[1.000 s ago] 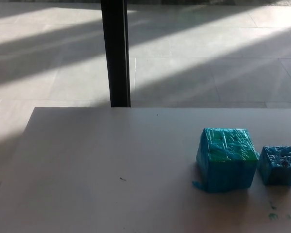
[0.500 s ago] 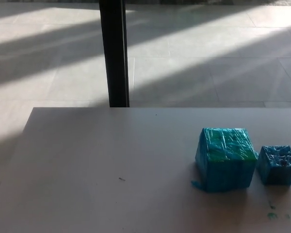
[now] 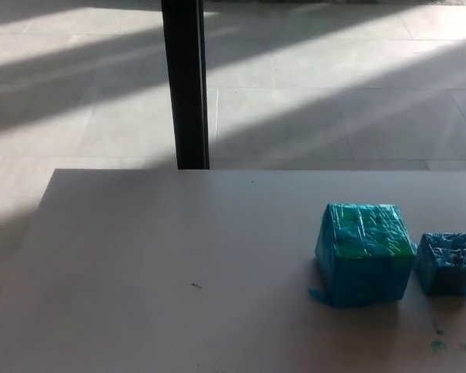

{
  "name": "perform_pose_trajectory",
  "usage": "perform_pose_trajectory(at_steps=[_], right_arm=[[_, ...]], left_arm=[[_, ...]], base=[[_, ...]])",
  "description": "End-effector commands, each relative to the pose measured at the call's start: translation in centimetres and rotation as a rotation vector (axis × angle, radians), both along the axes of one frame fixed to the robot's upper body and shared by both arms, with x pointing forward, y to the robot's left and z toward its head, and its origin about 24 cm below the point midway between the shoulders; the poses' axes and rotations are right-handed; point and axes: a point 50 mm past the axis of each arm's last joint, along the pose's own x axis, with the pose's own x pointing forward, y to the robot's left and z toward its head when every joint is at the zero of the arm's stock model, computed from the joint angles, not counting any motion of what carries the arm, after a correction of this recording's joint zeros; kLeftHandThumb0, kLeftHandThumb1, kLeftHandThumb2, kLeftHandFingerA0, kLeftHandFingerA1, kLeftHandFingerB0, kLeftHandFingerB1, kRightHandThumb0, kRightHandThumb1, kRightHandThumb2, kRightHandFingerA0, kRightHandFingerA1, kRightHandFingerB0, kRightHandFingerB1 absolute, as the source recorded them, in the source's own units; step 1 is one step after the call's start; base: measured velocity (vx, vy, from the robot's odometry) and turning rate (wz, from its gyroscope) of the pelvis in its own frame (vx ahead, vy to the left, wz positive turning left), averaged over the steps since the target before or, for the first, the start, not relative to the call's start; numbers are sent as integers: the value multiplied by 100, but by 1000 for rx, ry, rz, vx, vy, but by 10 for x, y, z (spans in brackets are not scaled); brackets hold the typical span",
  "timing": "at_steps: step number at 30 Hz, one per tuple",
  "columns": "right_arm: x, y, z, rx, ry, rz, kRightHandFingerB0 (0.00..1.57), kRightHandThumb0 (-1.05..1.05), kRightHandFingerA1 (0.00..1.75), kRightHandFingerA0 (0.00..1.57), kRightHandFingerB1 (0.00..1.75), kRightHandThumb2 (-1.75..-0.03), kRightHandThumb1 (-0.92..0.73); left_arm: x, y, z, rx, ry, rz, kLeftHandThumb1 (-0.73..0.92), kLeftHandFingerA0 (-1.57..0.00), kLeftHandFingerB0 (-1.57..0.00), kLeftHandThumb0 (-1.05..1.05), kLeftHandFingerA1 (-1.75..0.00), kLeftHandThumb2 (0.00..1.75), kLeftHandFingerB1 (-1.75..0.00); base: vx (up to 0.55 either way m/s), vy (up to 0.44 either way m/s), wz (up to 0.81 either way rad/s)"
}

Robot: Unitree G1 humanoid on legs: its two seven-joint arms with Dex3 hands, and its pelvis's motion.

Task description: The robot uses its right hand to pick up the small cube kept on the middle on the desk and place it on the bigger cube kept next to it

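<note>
Two blue cubes — small cube (image 3: 448, 264) (crumpled wrap) just beside bigger cube (image 3: 364, 252) — no hands visible, fingers unknowable.

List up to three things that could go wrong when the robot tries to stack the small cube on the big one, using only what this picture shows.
1. The small cube sits very close to the big cube, so thick fingers may nudge the big one while grasping.
2. Both look wrapped in wrinkled film, which might slip.
3. The small cube lies near the picture's right edge, so the view of the grasp may be partly cut off.
</note>
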Motion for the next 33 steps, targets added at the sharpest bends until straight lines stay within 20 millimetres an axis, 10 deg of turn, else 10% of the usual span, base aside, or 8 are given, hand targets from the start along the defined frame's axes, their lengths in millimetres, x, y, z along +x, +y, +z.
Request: perform_pose_trajectory(at_steps=[1,3,5,6,25,28,31,33], right_arm=[[20,25,31,-169,54,182,5,-61,46,6,28,-64,-80],[23,28,31,-180,60,201,0,-59,49,0,36,-94,-54],[33,34,31,-181,60,237,0,-34,54,5,49,-109,-58],[40,40,30,-186,70,289,14,-57,51,19,29,-62,-74],[92,103,-1,-611,449,671,17,-61,55,28,43,-80,-46],[95,107,-2,-686,516,690,0,-56,40,15,23,-57,-58],[98,110,-2,-816,568,719,0,-86,14,0,0,-85,-52],[99,111,-4,-893,589,705,0,-90,10,0,0,-88,-53]], left_arm=[[-3,5,4,-10,-2,18,92,-37,-32,-87,-48,70,-38],[-3,5,4,-9,-2,19,92,-36,-34,-87,-48,70,-39],[-2,5,4,-10,-8,24,76,-31,-24,-88,-58,118,-48],[-2,5,5,-7,-4,20,92,-36,-34,-87,-49,70,-38],[3,5,5,6,-2,21,82,-38,-34,-92,-52,78,-41],[3,4,6,5,-4,10,92,-40,-35,-89,-52,70,-39],[5,3,7,-6,-20,9,92,-36,-33,-87,-50,70,-39],[5,3,8,-6,-19,5,76,-33,-21,-85,-60,117,-48]], base=[[0,0,0],[0,0,0],[0,0,0],[0,0,0],[0,0,0],[0,0,0],[0,0,0],[0,0,0]])
